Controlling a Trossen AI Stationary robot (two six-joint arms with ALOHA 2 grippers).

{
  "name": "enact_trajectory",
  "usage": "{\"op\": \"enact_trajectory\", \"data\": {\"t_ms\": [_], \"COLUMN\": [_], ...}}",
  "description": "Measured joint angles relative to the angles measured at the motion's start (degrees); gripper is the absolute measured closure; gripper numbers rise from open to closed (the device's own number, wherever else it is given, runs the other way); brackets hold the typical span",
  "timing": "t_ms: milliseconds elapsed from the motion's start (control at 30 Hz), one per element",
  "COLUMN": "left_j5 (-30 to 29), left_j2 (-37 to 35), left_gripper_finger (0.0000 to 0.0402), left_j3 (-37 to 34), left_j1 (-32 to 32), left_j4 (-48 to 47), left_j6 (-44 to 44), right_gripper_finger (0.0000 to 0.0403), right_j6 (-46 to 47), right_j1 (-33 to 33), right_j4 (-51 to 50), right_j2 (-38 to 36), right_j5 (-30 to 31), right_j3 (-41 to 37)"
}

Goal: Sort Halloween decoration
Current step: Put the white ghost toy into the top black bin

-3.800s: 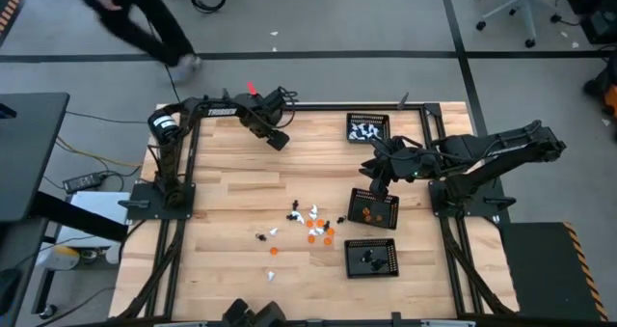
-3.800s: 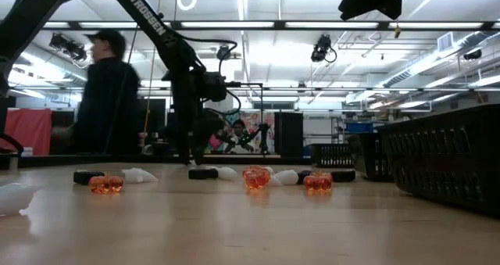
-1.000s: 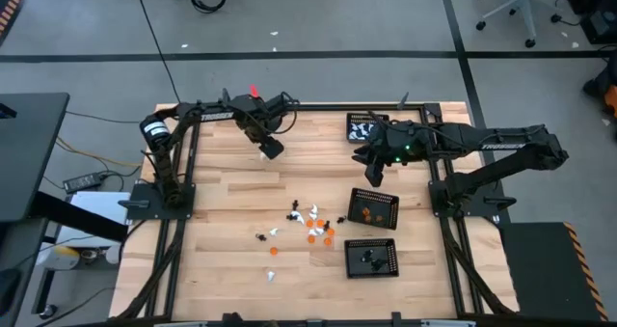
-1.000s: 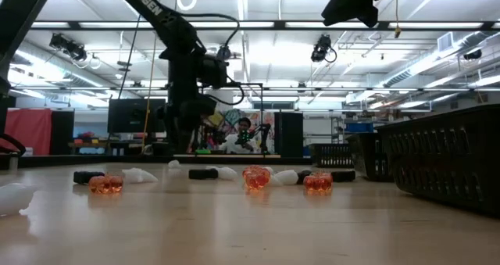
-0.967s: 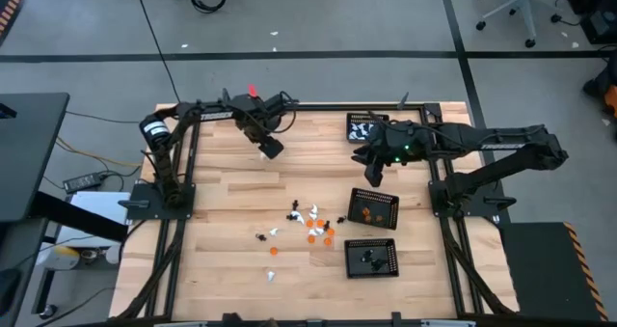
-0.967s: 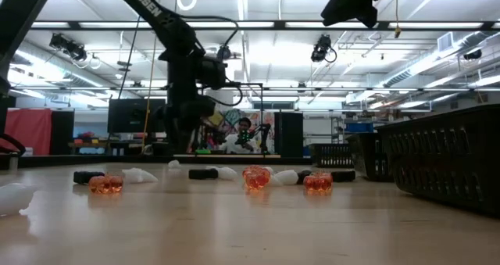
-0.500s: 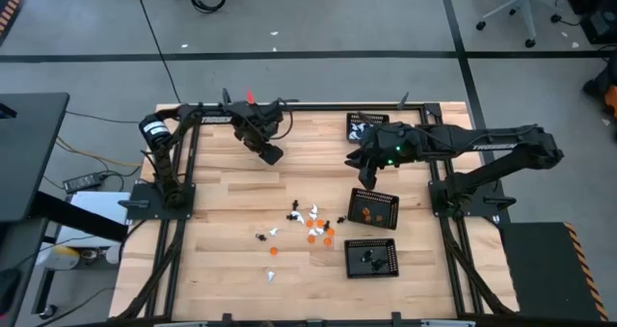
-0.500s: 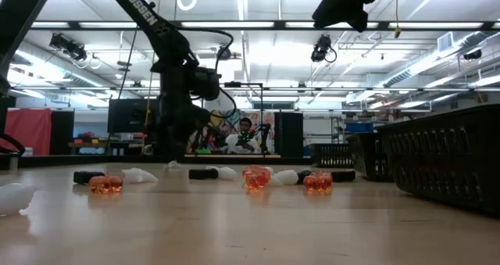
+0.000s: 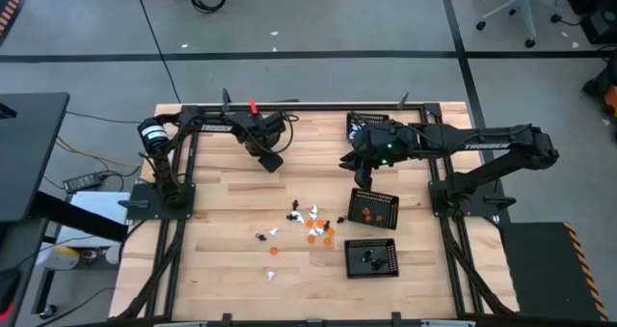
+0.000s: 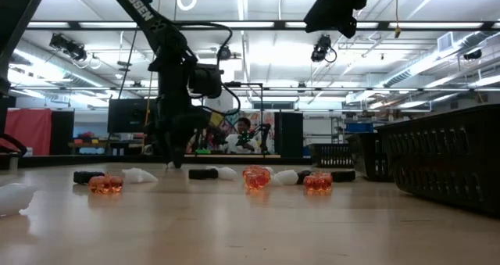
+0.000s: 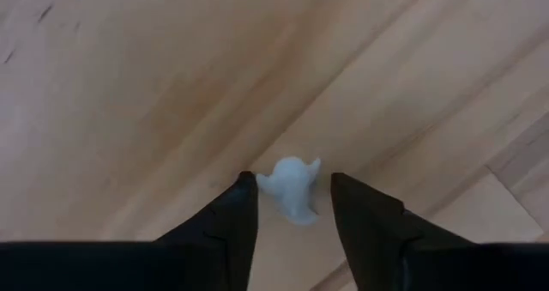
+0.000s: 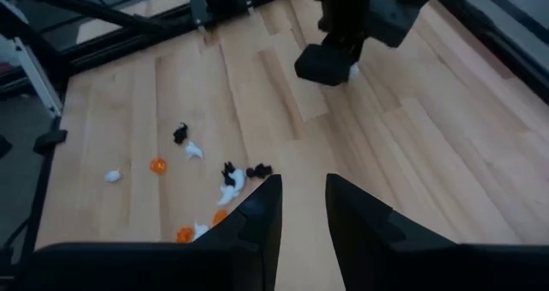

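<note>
my left gripper [image 11: 290, 207] sat low at the table's eleven o'clock, fingers spread either side of a white ghost figure [image 11: 290, 186], ready to clench. my right gripper [image 12: 298, 207] hovered parted, empty.

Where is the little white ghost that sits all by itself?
The white ghost lies on the bare wood between the open fingers of the left gripper, toward the table's back, a little left of the middle, well away from the pile of figures.
</note>
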Motion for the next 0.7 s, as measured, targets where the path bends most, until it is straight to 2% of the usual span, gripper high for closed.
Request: {"op": "enact_trajectory", "data": {"t_ms": [433,700], "left_j5": [0.3,2.2], "left_j2": [0.2,0.0], "left_gripper_finger": [0.0359,0.0385], "left_j3": [-0.1,0.0], "left_j1": [-2.1,-2.2], "left_j4": [0.8,3.4], "left_j6": [1.7,3.0], "right_gripper_finger": [0.0310,0.0320], "right_j6": [0.1,0.1], "right_j1": [-0.8,-0.8], "right_j4": [0.3,-0.3], "right_j2": [0.2,0.2], "right_j5": [-0.9,-0.8], "right_j3": [0.0,0.0]}}
